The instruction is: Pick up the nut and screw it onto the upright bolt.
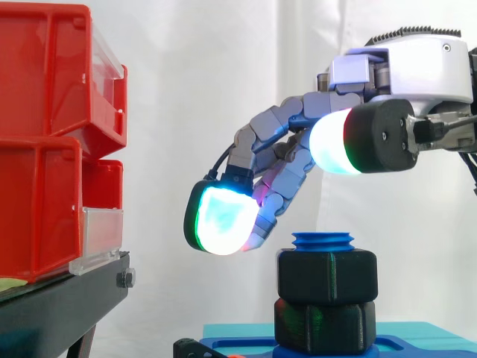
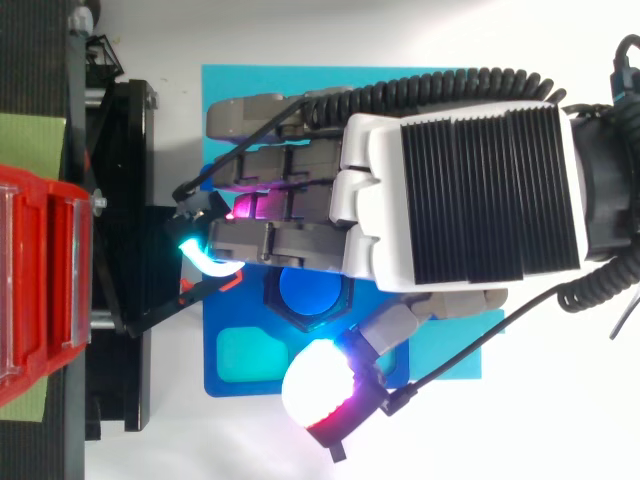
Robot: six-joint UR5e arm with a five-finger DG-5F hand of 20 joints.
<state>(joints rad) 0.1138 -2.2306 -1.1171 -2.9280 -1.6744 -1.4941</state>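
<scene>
hand (image 1: 417, 71): white shell, black ribbed back | fingers (image 1: 272, 123): grey segments | pads (image 1: 222, 220): white-cyan glow

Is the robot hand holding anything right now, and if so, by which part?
Nothing is held. The hand hovers above the upper black nut on the blue bolt, fingers loosely bent and thumb apart, gripping nothing.

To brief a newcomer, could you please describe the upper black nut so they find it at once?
Right of the red bins, a blue base plate carries an upright blue bolt. Two black hexagonal nuts are stacked on it; the upper nut sits just below the bolt's threaded tip, resting on the lower nut.
</scene>
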